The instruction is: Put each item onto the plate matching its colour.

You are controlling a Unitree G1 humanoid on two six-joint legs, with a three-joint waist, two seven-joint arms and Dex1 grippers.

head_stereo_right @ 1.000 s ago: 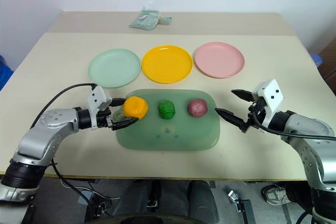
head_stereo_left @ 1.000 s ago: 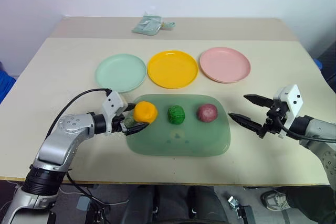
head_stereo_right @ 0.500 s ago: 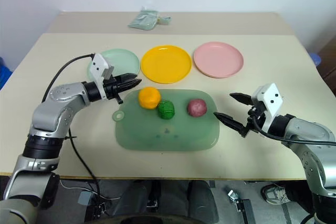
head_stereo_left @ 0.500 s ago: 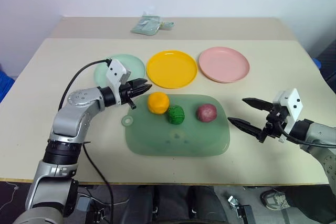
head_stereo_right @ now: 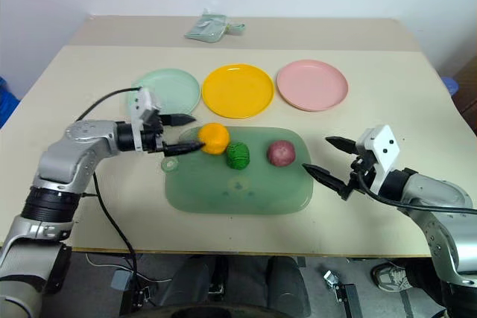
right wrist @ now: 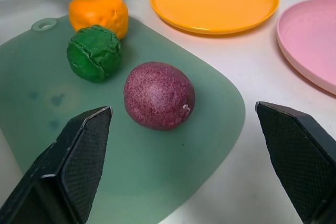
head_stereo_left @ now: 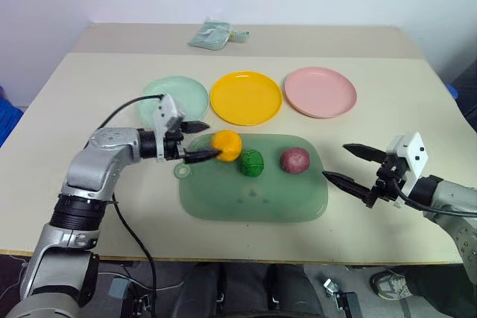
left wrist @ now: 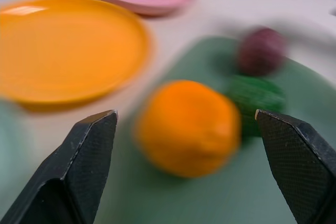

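Since half a second ago, left tool moved up beside the orange ball, fingers now spread, gripping nothing. Orange ball sits on green tray, touching green ball; maroon ball nearby. Yellow plate empty. Right tool spread, beside tray.

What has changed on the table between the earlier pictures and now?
The left pincer moved up and now points at the orange ball with its fingers either side, not gripping. The ball sits further along the tray, close to the green ball. The tray itself has not moved. The maroon ball, the three plates and the open right pincer stayed as they were.
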